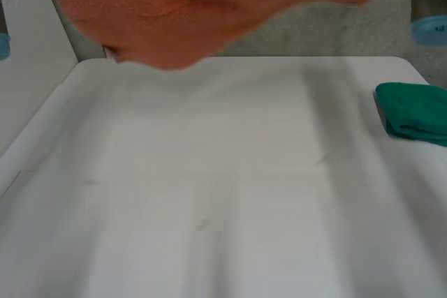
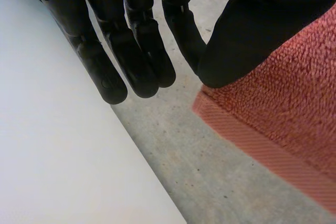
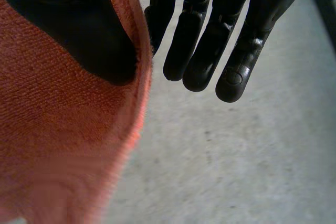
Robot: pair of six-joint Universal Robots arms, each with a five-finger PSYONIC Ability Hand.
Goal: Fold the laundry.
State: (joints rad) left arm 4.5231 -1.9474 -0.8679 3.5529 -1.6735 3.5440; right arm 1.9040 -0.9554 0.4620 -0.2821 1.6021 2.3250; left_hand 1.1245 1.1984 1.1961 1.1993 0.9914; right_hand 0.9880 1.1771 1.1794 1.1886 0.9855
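You see the orange towel [image 1: 202, 12] up in the air over the far edge of the white table [image 1: 209, 186], stretched side to side and hanging down. Your left hand [image 2: 139, 51] pinches one end under its thumb, fingers straight. Your right hand [image 3: 215, 40] pinches the other end the same way.

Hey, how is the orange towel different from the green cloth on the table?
The orange towel is held up off the table, while the green cloth lies on it near the right edge. The orange towel hangs loose, pinched at its edge by the left hand and the right hand. The green cloth looks folded into a compact bundle, with no hand on it. Both are soft laundry cloth.
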